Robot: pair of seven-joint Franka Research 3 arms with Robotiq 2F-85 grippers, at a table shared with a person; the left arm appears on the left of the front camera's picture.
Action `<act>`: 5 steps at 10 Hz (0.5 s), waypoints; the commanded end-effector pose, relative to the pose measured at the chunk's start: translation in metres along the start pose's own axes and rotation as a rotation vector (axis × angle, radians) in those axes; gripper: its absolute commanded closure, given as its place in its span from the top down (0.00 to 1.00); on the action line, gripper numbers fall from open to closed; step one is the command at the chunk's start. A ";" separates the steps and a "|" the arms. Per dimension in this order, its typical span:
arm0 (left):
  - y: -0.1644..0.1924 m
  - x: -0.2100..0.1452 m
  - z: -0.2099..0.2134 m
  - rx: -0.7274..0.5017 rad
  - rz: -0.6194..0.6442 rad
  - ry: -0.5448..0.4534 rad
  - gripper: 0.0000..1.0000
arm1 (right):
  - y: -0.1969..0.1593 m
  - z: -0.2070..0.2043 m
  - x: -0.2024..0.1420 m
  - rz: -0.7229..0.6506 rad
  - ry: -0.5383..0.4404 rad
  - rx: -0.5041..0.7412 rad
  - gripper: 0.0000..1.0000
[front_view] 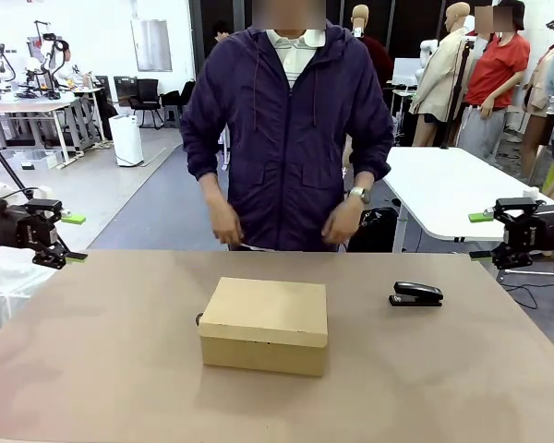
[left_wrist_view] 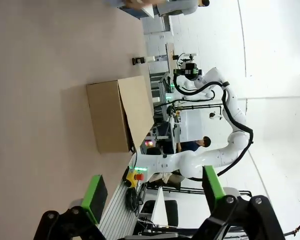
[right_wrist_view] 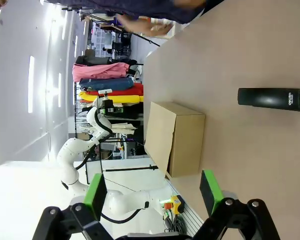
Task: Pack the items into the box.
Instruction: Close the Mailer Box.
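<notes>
A: Front view?
B: Closed plain cardboard box [front_view: 264, 325] sits mid-table [front_view: 92, 369], matte tan; glossy black stapler [front_view: 416, 293] lies right of it. Left gripper [front_view: 63, 238] and right gripper [front_view: 487, 234] hover, fingers spread, holding nothing.

A: Left wrist view?
B: Box [left_wrist_view: 121, 113] ahead, green pads [left_wrist_view: 94, 196] parted.

A: Right wrist view?
B: Box [right_wrist_view: 175, 137] beside stapler [right_wrist_view: 273, 99].

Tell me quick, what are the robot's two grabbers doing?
Left gripper: open, holding nothing.
Right gripper: open, holding nothing.
</notes>
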State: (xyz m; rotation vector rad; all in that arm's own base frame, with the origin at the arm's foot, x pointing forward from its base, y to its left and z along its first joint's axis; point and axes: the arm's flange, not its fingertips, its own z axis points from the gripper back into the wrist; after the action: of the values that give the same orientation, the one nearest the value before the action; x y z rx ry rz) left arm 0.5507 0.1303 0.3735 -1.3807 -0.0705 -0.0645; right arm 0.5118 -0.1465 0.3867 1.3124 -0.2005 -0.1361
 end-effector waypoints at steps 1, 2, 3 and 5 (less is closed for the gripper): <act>-0.004 -0.001 0.002 0.009 -0.003 0.003 1.00 | 0.004 -0.003 -0.005 0.002 -0.014 0.001 1.00; -0.004 -0.001 0.002 0.009 -0.003 0.003 1.00 | 0.004 -0.003 -0.005 0.002 -0.014 0.001 1.00; -0.004 -0.001 0.002 0.009 -0.003 0.003 1.00 | 0.004 -0.003 -0.005 0.002 -0.014 0.001 1.00; -0.004 -0.001 0.002 0.009 -0.003 0.003 1.00 | 0.004 -0.003 -0.005 0.002 -0.014 0.001 1.00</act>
State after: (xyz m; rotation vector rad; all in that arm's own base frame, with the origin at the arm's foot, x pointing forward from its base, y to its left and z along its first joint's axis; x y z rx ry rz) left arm 0.5503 0.1317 0.3735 -1.3798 -0.0716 -0.0628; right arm 0.5118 -0.1465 0.3867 1.3124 -0.2005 -0.1361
